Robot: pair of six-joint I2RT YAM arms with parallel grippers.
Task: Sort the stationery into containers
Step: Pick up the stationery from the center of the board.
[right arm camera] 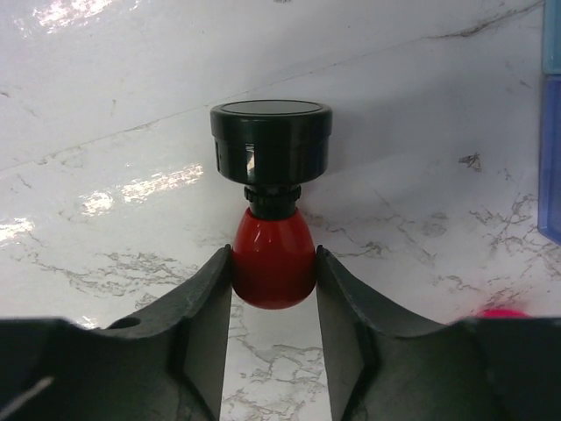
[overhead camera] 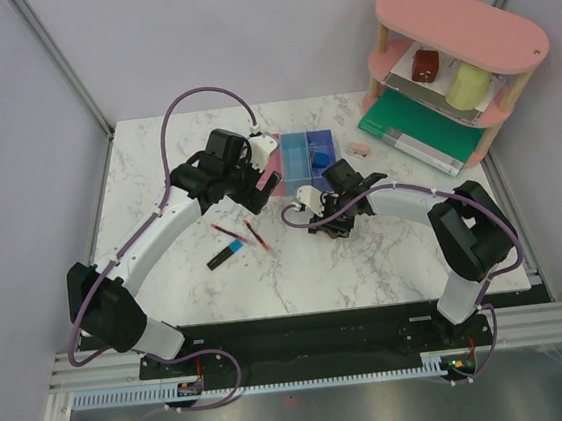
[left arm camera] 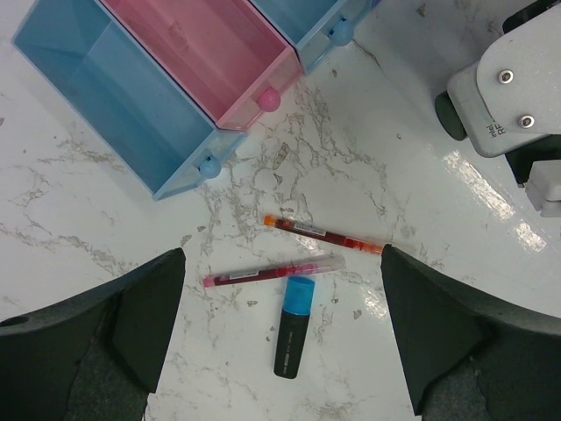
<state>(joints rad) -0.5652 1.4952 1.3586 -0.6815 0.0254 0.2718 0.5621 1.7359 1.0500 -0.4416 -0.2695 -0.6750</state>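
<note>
The marble worktop [overhead camera: 367, 262] carries the row of bins [overhead camera: 300, 148] at about 12 o'clock of its centre. My left gripper [left arm camera: 282, 259] hangs there with its fingers wide apart. In its wrist view, the red pens [left arm camera: 324, 235] and the blue-ended marker [left arm camera: 292, 326] lie on bare worktop at roughly 5 o'clock of the pink bin, the marker just at 6 o'clock of the pens. My right gripper [right arm camera: 273, 256] is clamped on the red handle of the dark-based stamp [right arm camera: 273, 140], near 6 o'clock of the bins, with the pens off at its 9 o'clock.
</note>
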